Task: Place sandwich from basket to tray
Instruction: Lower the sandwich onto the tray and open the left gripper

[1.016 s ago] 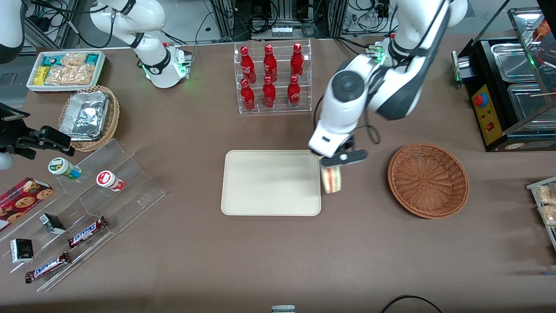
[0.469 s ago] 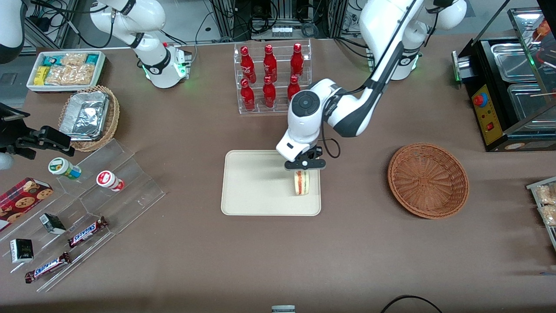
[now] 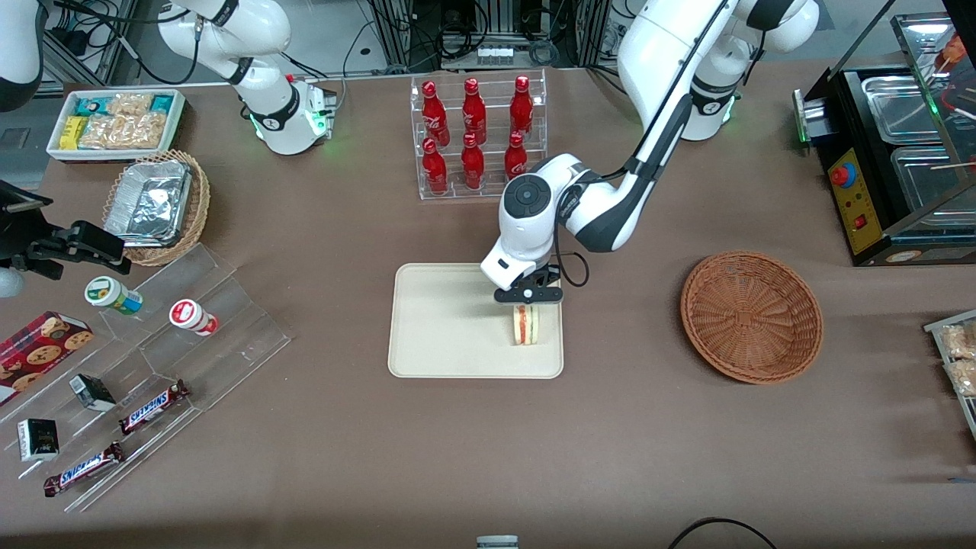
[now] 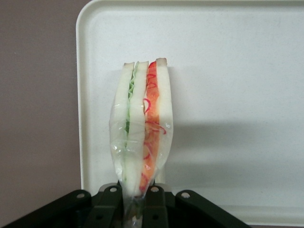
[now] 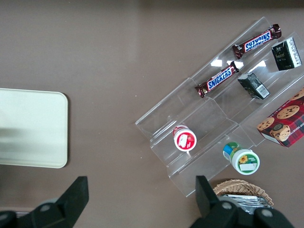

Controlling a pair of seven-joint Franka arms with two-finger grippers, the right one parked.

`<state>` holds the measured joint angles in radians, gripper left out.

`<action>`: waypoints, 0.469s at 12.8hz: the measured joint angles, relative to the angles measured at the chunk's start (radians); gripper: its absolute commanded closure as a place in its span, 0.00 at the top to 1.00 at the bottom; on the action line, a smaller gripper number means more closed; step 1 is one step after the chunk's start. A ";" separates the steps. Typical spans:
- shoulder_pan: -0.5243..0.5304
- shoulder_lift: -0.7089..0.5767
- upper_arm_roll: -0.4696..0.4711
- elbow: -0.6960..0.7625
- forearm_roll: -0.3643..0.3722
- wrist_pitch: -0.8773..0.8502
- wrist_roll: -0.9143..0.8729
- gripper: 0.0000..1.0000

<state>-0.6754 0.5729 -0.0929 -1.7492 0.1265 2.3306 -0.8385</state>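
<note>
Mid-table lies the flat cream-coloured rectangular tray (image 3: 450,328) with rounded corners on the brown surface (image 3: 488,450). Above the tray's edge toward the working arm's end hangs the small triangular sandwich (image 3: 526,325) of white bread with red and green filling, wrapped in clear film and standing on edge. The black gripper (image 3: 528,294) is clenched on the sandwich's end. Well apart, toward the working arm's end, sits the round reddish-brown woven wicker basket (image 3: 751,316).
</note>
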 measured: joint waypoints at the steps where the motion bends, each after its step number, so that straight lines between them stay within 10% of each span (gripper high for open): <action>1: 0.000 0.003 0.000 0.001 0.001 0.002 0.000 0.45; 3: 0.000 0.004 0.002 0.002 0.001 0.003 0.002 0.97; 6: 0.000 0.003 0.006 0.013 0.001 0.003 0.002 1.00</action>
<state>-0.6754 0.5756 -0.0872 -1.7360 0.1277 2.3333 -0.8367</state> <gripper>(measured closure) 0.374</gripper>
